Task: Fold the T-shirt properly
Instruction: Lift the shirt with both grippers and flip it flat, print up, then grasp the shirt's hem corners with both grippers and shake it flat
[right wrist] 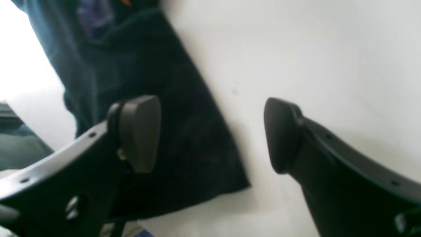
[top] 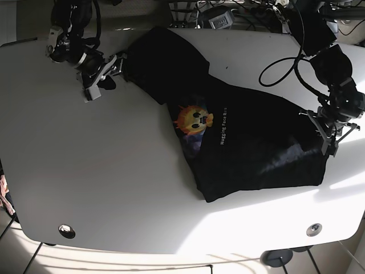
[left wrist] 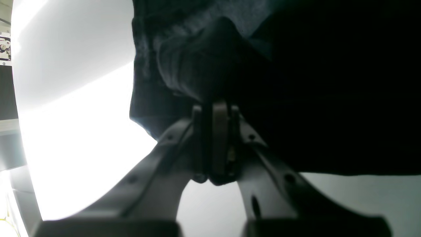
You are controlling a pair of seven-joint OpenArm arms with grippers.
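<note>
A black T-shirt (top: 251, 142) with an orange graphic (top: 194, 120) lies crumpled across the white table (top: 114, 171), one part stretching to the back left. My left gripper (top: 320, 127) is at the shirt's right edge. In the left wrist view this gripper (left wrist: 215, 110) is shut on a bunched fold of the dark T-shirt (left wrist: 184, 65). My right gripper (top: 108, 74) is at the shirt's back-left end. Seen from the right wrist, that gripper (right wrist: 210, 135) stands open, one finger (right wrist: 141, 131) over a corner of the T-shirt (right wrist: 158, 82), the other finger (right wrist: 279, 135) over bare table.
Cables and equipment (top: 228, 17) crowd the table's back edge. Two round fittings (top: 67, 230) (top: 313, 229) sit near the front edge. The white top stretches wide to the left and front of the shirt.
</note>
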